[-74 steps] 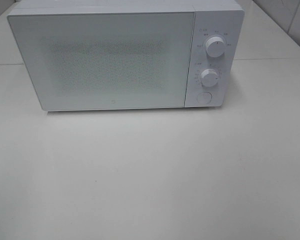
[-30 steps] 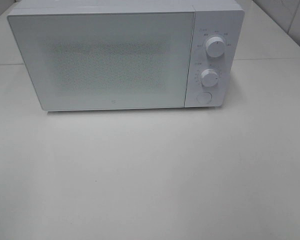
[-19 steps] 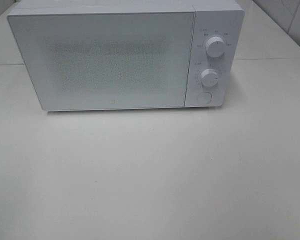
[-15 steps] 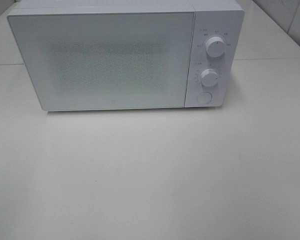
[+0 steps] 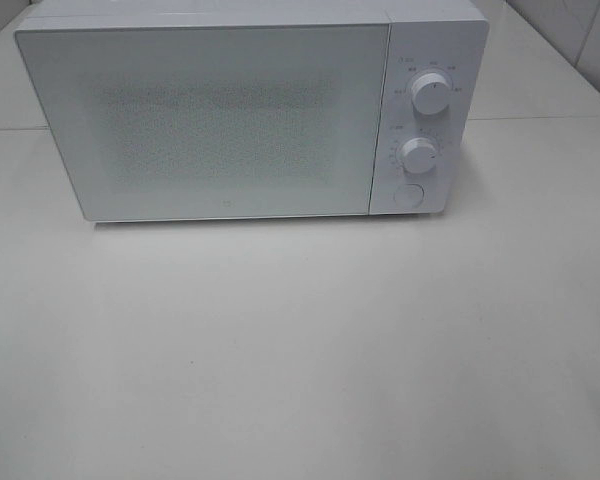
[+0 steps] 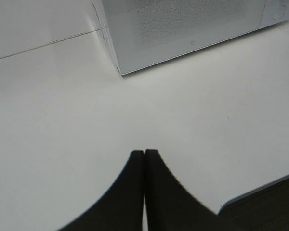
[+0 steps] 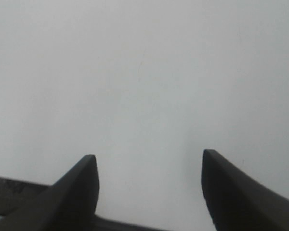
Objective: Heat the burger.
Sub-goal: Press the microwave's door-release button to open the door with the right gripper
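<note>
Only the right hand moved; left hand, fingers together, faces microwave.

It looks like a lab bench dressed up as a kitchen corner, not a lived-in home. A white microwave, door closed, with two round knobs and a push button on its right panel, stands on the far part of a plain white table. The surface is separate slabs pushed together, with a seam running left to right. Pale wall tiles rise at the far right.
</note>
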Available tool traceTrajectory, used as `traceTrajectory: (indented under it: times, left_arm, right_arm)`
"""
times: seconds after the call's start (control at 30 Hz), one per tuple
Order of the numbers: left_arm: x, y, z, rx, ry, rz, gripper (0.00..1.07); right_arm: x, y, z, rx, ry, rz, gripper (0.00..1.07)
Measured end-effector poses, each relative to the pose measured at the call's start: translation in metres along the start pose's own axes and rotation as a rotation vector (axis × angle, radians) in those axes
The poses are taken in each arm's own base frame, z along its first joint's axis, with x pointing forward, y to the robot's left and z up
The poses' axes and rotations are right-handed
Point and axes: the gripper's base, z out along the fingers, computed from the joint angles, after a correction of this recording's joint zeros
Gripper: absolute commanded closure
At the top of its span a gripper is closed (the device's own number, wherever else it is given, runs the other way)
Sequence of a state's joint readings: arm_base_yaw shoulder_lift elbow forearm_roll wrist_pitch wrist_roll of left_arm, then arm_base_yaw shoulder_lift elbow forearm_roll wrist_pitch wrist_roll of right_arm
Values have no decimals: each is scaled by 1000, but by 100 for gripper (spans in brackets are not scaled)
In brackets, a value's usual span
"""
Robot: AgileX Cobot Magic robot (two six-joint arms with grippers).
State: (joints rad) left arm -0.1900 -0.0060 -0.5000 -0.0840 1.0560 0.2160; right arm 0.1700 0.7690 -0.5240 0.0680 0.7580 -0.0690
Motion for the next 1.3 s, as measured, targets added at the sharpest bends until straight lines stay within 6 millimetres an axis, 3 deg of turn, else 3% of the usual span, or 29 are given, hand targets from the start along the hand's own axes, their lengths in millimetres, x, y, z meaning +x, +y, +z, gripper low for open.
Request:
traceTrajectory:
  times: [0.27,0.43,0.57,0.6,0.63,0.7,0.77,1.03,1.3]
  left_arm:
    - [0,0,0,0,0,0,106]
    - [0,0,0,0,0,0,106]
    - [0,0,0,0,0,0,106]
    - [0,0,0,0,0,0,106]
    - [0,0,0,0,0,0,106]
    - [0,0,0,0,0,0,106]
    - [0,0,0,0,0,0,106]
    - [0,0,0,0,0,0,106]
    - [0,0,0,0,0,0,106]
  right_arm:
    - [-27,-3,18,19,-151,-23,54]
    - [-46,-5,36,34,-235,-33,63]
    - [-59,-7,51,46,-307,-36,79]
    - [-65,-8,60,51,-330,-35,89]
    - [-65,-8,60,51,-330,-35,89]
    - [-72,-10,74,59,-366,-34,102]
    - [-77,-11,83,65,-393,-33,107]
    - [-88,-14,118,69,-473,28,107]
    - [-92,-11,150,25,-544,-31,107]
